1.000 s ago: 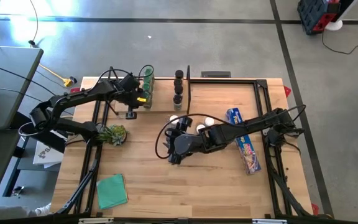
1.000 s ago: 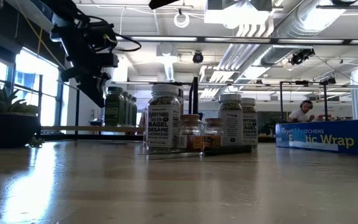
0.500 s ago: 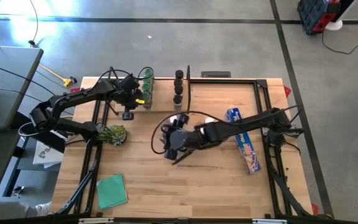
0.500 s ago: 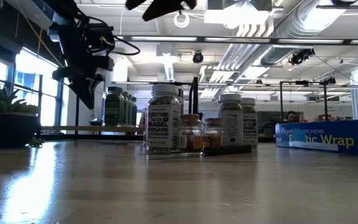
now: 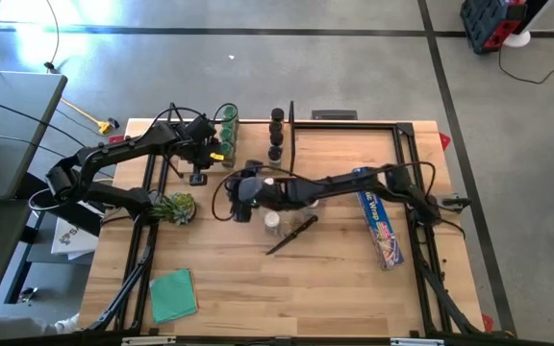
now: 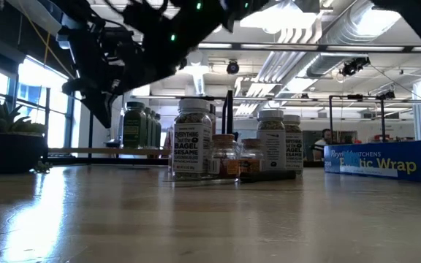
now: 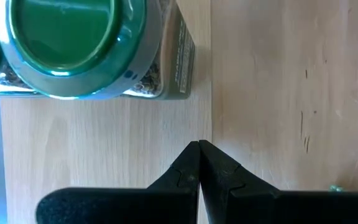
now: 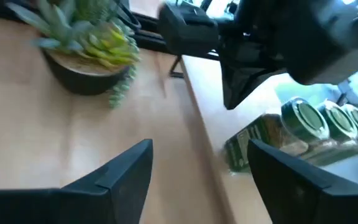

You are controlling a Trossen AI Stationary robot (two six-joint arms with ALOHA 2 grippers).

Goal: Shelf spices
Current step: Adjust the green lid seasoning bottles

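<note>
High view: your right gripper (image 5: 240, 189) sits stretched far across the table, close to the left gripper (image 5: 203, 154), which hangs by the green-capped jars (image 5: 227, 130) on the shelf (image 5: 253, 165). Black-capped jars (image 5: 276, 133) stand further along the plank. A few loose jars (image 5: 273, 222) remain on the tabletop beside the dark-handled knife (image 5: 292, 234). Risk: the two arms are near each other; any sideways swing could knock them together or sweep the shelved row.

Low view: loose spice jars (image 6: 194, 148) stand clustered mid-table, the green-capped row behind on the ledge. Dark arm parts crowd the upper left; you can't separate them well here. Risk: a low pass over the cluster tips the tall jars.

Left wrist view: left fingers (image 7: 191, 174) pressed together, holding nothing, just off a green-capped jar (image 7: 73, 46) at the plank's edge. Risk: that jar looks close to the lip; a nudge could drop it.

Right wrist view: right fingers (image 8: 114, 177) spread wide, empty, facing the green-capped jars (image 8: 303, 118), the potted plant (image 8: 89, 46) and the left arm ahead. Risk: advancing with spread fingers could clip the left arm or shove the row.
</note>
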